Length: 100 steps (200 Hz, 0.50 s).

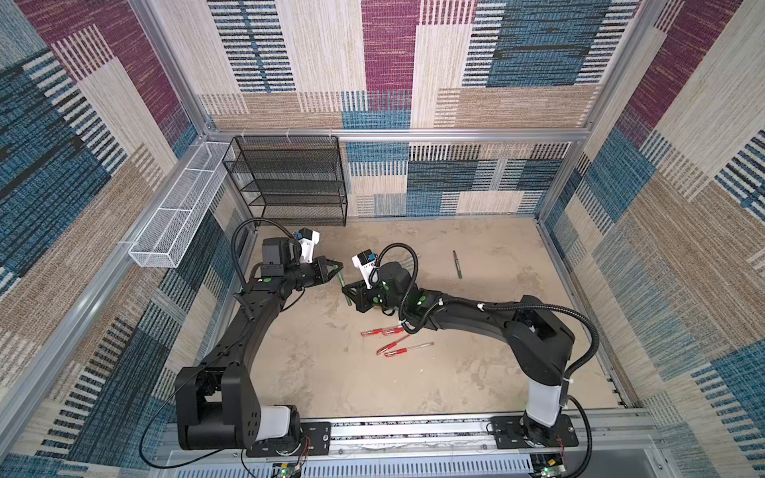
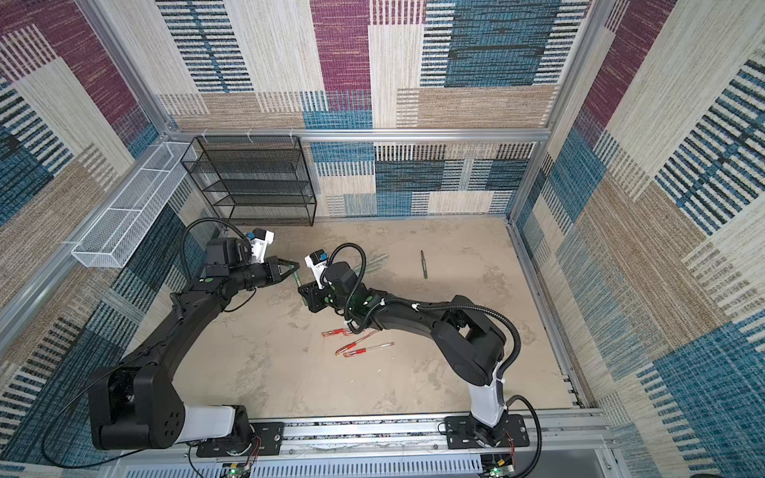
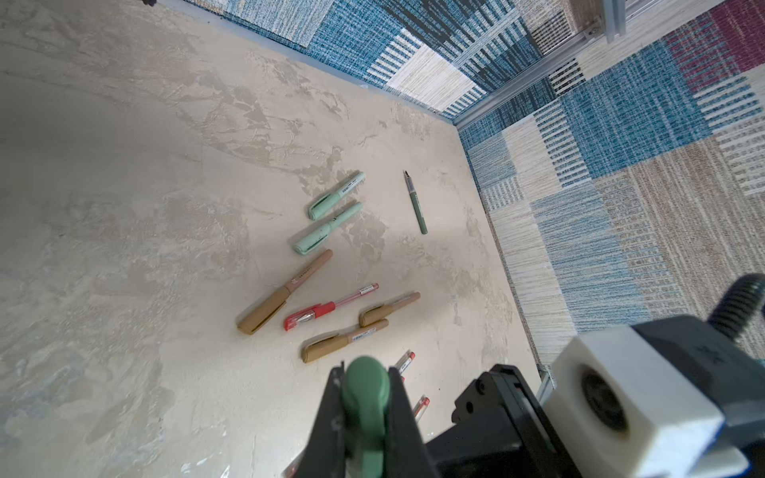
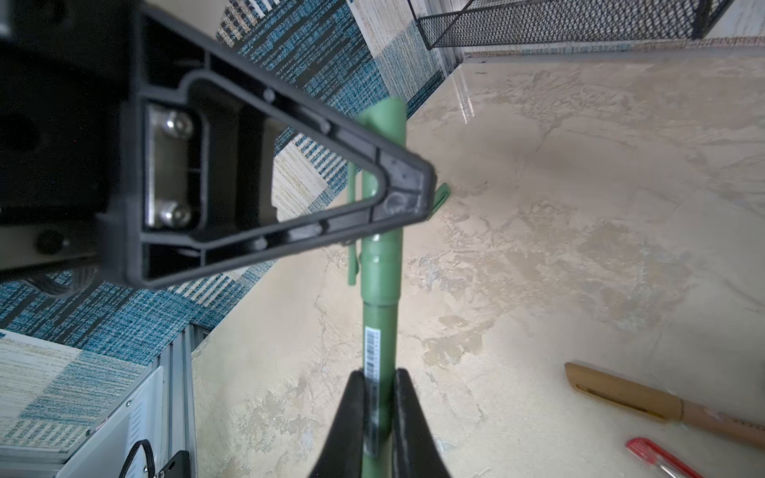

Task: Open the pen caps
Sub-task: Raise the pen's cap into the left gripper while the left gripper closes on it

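A dark green pen (image 4: 378, 331) is held above the table between both grippers. My left gripper (image 3: 366, 372) is shut on its green cap (image 3: 366, 389), which still sits on the pen. My right gripper (image 4: 379, 380) is shut on the pen's body over the lower part of the barcode label. In both top views the two grippers (image 1: 337, 265) (image 1: 347, 291) meet left of centre. Capped pens lie on the table: two mint ones (image 3: 337, 194), three gold ones (image 3: 285, 294) and a red one (image 3: 331, 306). A thin uncapped green pen body (image 3: 416, 202) lies apart.
Several red pens (image 1: 397, 343) lie under the right arm's forearm. A black mesh shelf (image 1: 289, 182) stands against the back wall, and a white mesh basket (image 1: 178, 211) hangs on the left wall. Patterned walls close in the table on three sides.
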{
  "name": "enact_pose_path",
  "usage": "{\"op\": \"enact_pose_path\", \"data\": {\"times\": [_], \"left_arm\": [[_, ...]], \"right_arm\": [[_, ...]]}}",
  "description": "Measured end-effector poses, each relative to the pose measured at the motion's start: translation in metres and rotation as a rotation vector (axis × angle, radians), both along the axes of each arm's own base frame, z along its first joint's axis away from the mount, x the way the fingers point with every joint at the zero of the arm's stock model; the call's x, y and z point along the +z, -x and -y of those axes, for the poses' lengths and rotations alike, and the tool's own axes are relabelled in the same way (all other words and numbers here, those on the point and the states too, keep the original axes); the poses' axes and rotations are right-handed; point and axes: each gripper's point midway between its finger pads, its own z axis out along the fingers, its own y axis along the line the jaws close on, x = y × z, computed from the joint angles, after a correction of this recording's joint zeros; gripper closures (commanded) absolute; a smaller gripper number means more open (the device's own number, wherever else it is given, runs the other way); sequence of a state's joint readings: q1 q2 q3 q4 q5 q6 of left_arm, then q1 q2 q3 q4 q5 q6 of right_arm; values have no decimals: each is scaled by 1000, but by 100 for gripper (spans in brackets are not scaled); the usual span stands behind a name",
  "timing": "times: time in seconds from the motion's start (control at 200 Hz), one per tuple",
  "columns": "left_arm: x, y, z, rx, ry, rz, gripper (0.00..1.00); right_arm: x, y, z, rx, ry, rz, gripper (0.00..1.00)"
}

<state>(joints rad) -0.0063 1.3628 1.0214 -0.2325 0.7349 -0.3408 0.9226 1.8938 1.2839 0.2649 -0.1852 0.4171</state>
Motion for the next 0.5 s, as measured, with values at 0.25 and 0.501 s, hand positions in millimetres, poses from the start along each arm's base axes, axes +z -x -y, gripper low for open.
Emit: {"op": "enact_pose_path", "data": {"times": [0.25, 0.501], "left_arm": [[-1, 1, -2, 9, -11, -2, 100], [-2, 1, -3, 15, -15, -3, 100]], "right_arm": [[4, -1, -4, 10, -4, 14, 72], [5, -7, -11, 14, -3, 29, 82]]}}
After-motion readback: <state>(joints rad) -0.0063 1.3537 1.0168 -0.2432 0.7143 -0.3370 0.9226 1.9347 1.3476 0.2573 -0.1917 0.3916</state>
